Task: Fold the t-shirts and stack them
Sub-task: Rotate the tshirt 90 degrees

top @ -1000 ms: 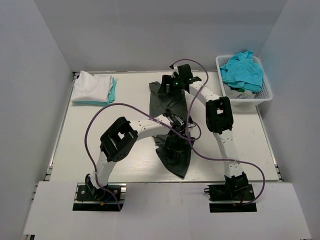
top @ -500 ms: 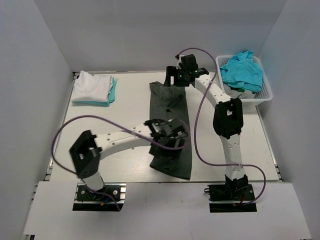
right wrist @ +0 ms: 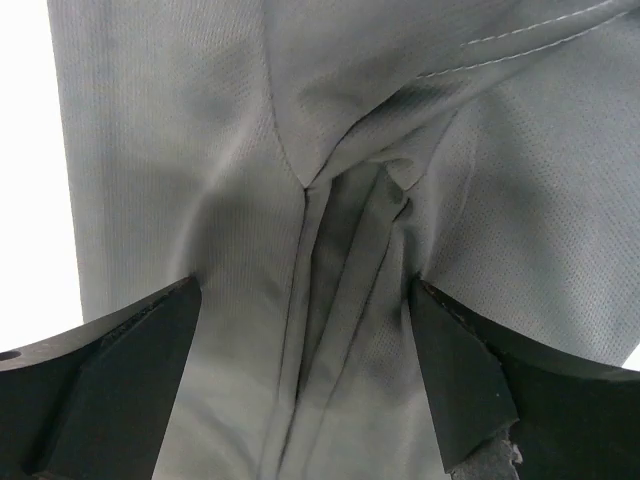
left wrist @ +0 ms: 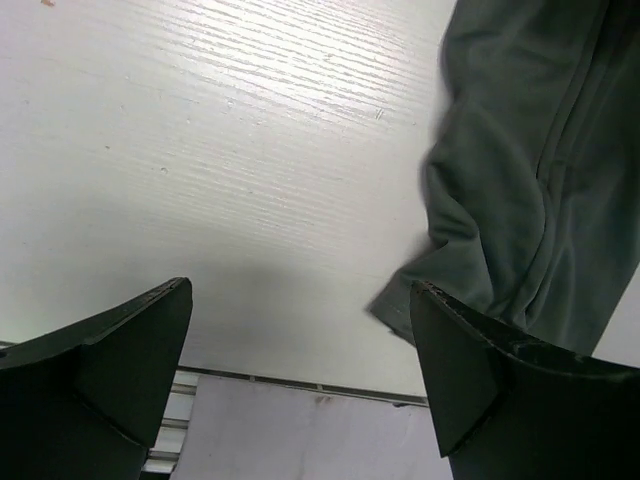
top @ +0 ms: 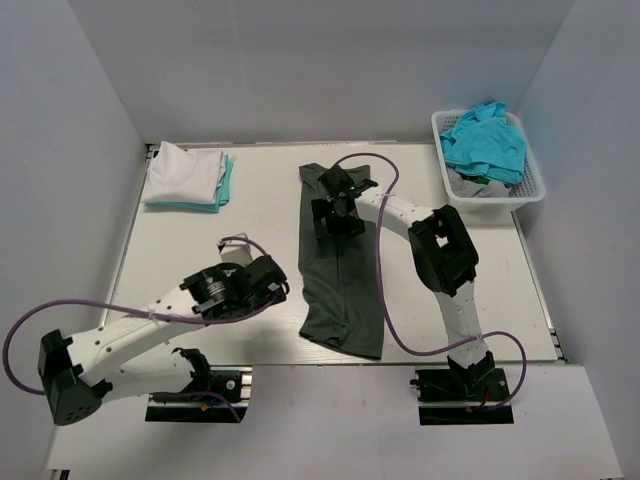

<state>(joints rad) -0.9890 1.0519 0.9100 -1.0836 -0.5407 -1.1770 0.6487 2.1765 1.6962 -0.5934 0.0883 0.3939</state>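
Hovering over the upper half of the dark charcoal cloth t-shirt [top: 345,290], the right hand [top: 335,225] has its fingers spread wide and nothing between them. The right wrist view shows only grey fabric [right wrist: 150,150] and a centre crease below that hand [right wrist: 305,285]; contact with the cloth can't be judged. The shirt lies mid-bench, folded lengthwise into a long narrow strip running far to near. The left hand [top: 265,285] is raised over the bare white wooden bench [top: 260,220], just left of the strip's near end, also spread and empty. From the left wrist, the shirt's edge [left wrist: 530,180] is off to one side of the hand [left wrist: 300,288]. A folded white t-shirt [top: 183,170] sits on a turquoise t-shirt [top: 227,180] at the far left corner. A white plastic lattice basket [top: 500,200] at far right holds crumpled turquoise t-shirts [top: 485,145].
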